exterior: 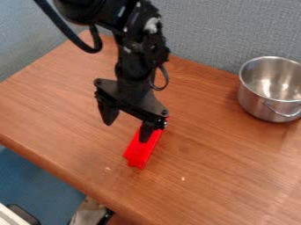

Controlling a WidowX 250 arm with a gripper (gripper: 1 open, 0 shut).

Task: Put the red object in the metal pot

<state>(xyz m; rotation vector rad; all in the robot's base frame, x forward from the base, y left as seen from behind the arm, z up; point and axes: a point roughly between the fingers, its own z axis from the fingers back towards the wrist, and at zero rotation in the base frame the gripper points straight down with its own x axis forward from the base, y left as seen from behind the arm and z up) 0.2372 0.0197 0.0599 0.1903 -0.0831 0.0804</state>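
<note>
The jaws of the gripper [129, 117] stand wide apart, pointing almost straight down at the bench [235, 167], and we see nothing held between them. The black arm [139, 53] rises from them toward the upper left, with dark cables looping beside it. We take the metal pot [274, 88] as our landmark: it sits at the right edge of the view, upright, round and shiny, with a rolled rim and no lid. We can look into it from above, and as far as its inside shows we see only bare, reflecting steel; its far right side is cut off by the edge of the view. The red object [143, 147] lies flat on the bench well to the left of the pot and nearer the camera, a bright red bar with its long axis running from lower left to upper right. Its upper end sits just under the jaws, partly hidden by one of them, and we cannot tell whether they touch it. The gripper likewise stands well left of the pot.
</note>
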